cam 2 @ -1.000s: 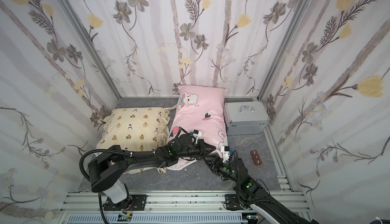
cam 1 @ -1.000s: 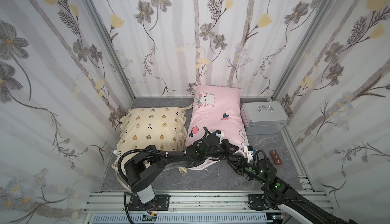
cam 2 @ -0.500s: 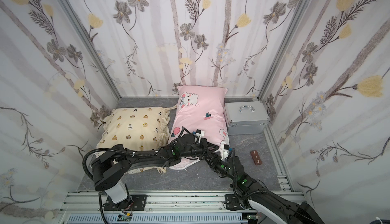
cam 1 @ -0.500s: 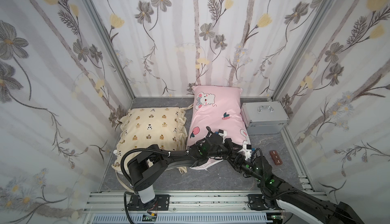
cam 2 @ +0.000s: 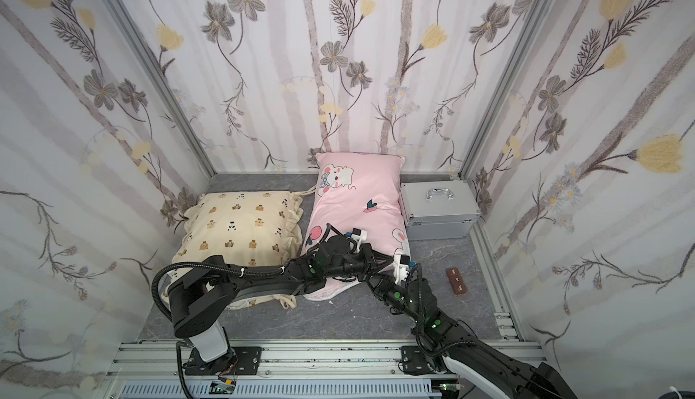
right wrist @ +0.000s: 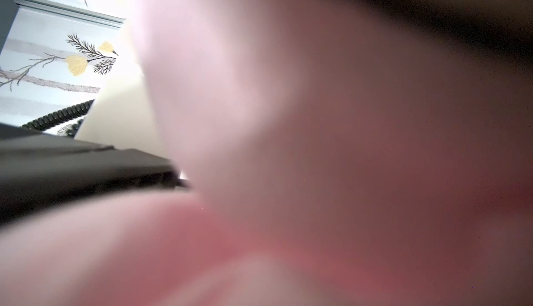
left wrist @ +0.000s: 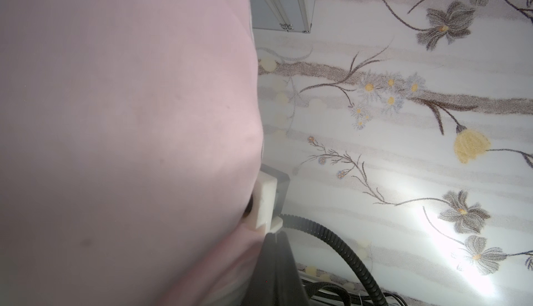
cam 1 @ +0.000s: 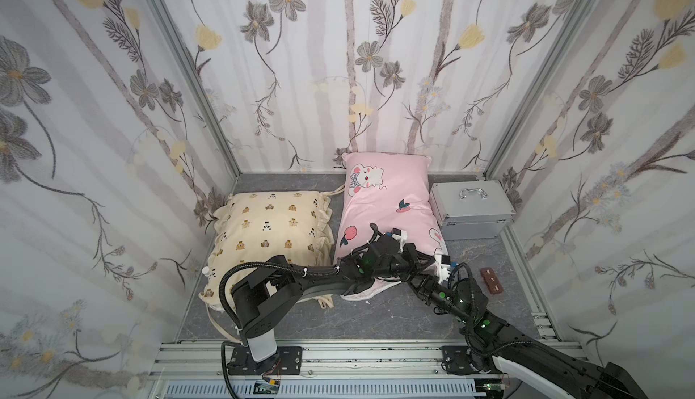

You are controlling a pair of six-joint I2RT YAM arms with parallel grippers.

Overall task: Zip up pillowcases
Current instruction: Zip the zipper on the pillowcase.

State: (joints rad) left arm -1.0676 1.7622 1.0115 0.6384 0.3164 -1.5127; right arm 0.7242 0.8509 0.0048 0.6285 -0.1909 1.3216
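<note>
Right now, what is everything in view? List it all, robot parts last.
Pink pillow: one, pink with cartoon prints, centre, far end at the back wall.
Cream pillow: one, cream with small bears, ruffled, left of the pink one.
Case: one, silver with a handle, right of the pink pillow.
Block: one, brown, on the table near the right wall.
Table: one, grey marbled.
Walls: three, floral wallpaper.
Left gripper: one, black, shut, at the pink pillow's near edge.
Right gripper: one, black, shut, same edge; what either pinches is hidden.
</note>
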